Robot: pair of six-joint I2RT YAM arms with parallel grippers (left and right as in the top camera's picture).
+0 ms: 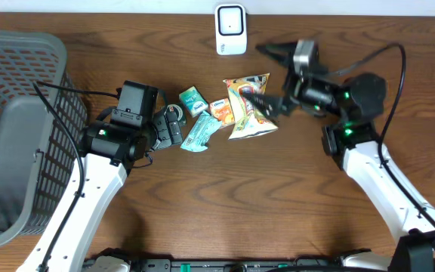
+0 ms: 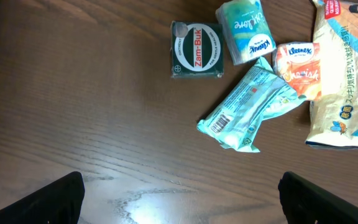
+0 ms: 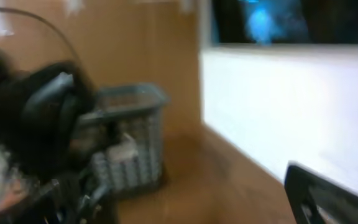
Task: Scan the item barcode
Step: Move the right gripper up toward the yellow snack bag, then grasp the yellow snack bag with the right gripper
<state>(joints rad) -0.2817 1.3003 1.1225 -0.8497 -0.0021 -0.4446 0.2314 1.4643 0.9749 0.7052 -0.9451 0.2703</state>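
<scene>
Pick-up stage, nothing grasped yet. The items lie clustered mid-table: tin (image 2: 196, 50), green pack (image 2: 250, 106) with its barcode showing, and bag (image 1: 249, 106). The scanner (image 1: 230, 29) is at the far edge. Left gripper (image 2: 179, 199) has its fingers wide apart, empty, beside the tin. Right gripper (image 1: 261, 74) is also spread, empty, near the bag. Next, probably: close on one item and face its barcode to the scanner.

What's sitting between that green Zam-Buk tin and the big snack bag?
Between tin and bag, the left wrist view shows three packs: a teal tissue pack, an orange Kleenex pack, and a teal barcoded packet.
</scene>
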